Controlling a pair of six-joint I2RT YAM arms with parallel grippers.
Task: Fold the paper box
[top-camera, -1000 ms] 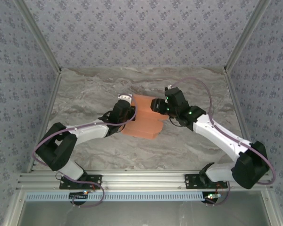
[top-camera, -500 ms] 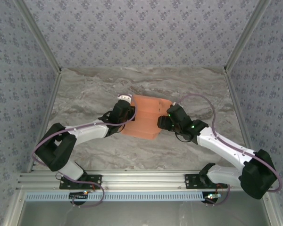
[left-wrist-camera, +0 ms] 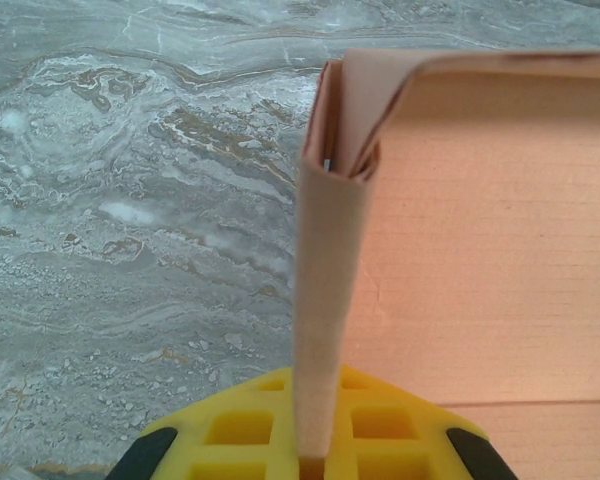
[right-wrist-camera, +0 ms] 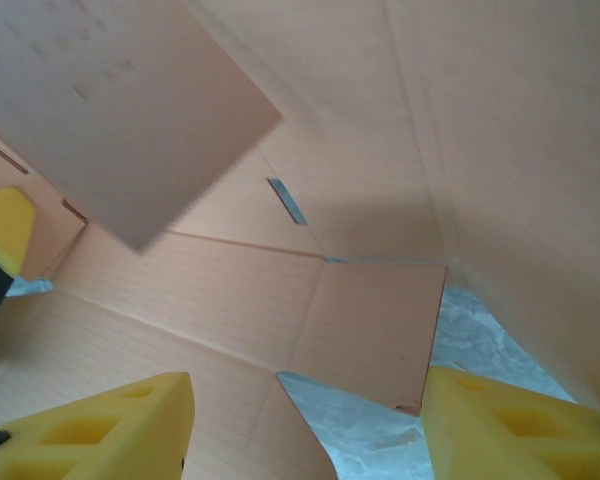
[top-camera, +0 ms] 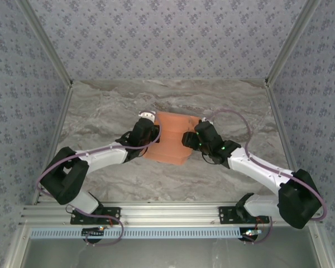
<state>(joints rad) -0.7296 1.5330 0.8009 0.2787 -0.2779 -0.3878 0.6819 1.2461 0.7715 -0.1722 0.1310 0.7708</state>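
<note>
Two hands on one salmon-orange thin cardboard paper box (top-camera: 168, 144), part-folded mid marble desk (top-camera: 100, 106), left hand (top-camera: 148, 129) clamped on its upright side wall, right hand (top-camera: 188, 139) spread apart at its right edge.

Layout, as I see it from the console: the paper box (top-camera: 168, 139) lies on the table (top-camera: 111, 106) near its middle, between my two arms. The left gripper (top-camera: 154, 133) is at its left edge, clamped on an upright flap. The right gripper (top-camera: 187, 139) is at its right side, fingers spread, facing into the hollow.
</note>
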